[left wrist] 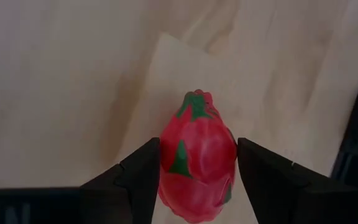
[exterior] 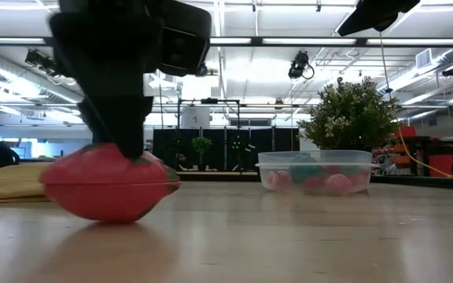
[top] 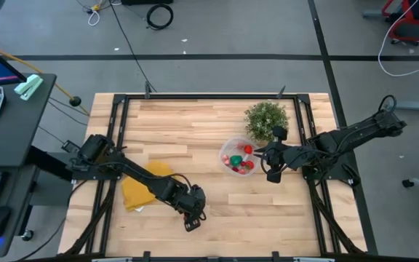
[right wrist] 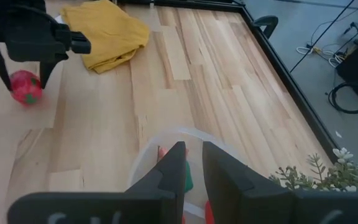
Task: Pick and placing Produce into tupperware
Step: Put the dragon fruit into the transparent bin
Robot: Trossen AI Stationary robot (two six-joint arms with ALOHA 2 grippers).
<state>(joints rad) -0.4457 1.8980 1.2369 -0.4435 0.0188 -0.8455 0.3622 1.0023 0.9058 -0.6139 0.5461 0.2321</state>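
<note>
Grey floor w/ cables around a pale wood-plank bench [top: 195, 124]; low view looks thru to a lit hall w/ ceiling lights & dark racks. Yellow cloth [top: 142, 183] lies near the left arm's side. Potted plant [top: 266, 119] stands by the far edge, clear tupperware [top: 233, 151] just beside it, holding red, pink & green produce.

Left gripper [top: 193, 213] is low at the near side of the bench, fingers spread around a red toy fruit [left wrist: 197, 158] w/ green leaf marks; whether the pads touch it can't be told. Left wrist view shows its long axis running away from the gripper, green tip pointing away. Low view shows what others don't: the fruit rests on the bench, lying on its side, long axis level.

Right gripper [right wrist: 192, 163] hangs over the tupperware rim, fingers nearly together w/ a thin gap, nothing between them. Right wrist view also catches the left gripper & fruit far off, beside the cloth.
</note>
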